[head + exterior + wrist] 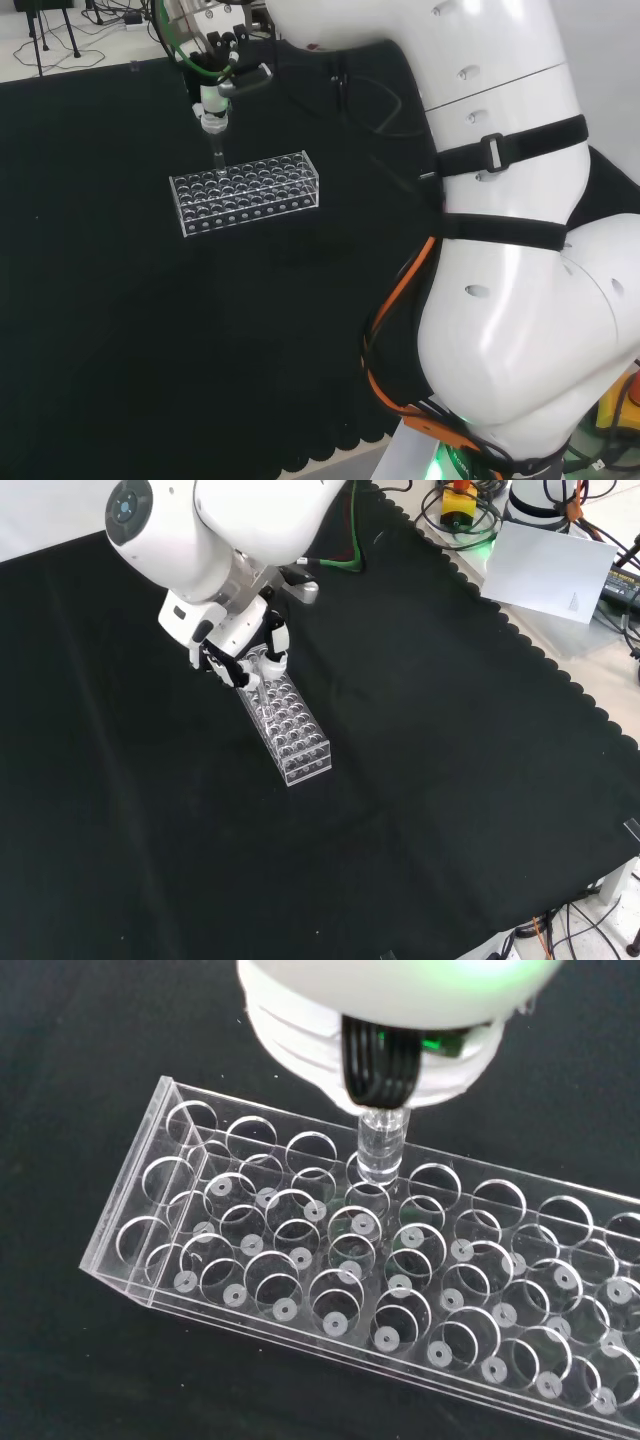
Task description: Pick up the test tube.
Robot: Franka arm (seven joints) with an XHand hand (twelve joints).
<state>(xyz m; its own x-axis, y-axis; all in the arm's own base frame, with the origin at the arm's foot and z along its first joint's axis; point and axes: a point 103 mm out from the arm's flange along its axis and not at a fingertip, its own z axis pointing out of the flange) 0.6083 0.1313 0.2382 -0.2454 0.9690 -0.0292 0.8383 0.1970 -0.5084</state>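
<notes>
The black and white robot hand point(238, 652) has its fingers curled round the top of a clear glass test tube point(380, 1148), lifted out of its hole in the left half, in the head view, of the clear plastic rack point(246, 192). Empty holes lie below it; the black-clothed table point(420, 780) lies bare nearby.

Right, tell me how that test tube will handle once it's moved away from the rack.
The test tube looks like clear, smooth glass, so probably rigid, slippery and breakable. It seems thin, likely light. Being round, it would probably roll if laid outside the rack.
</notes>
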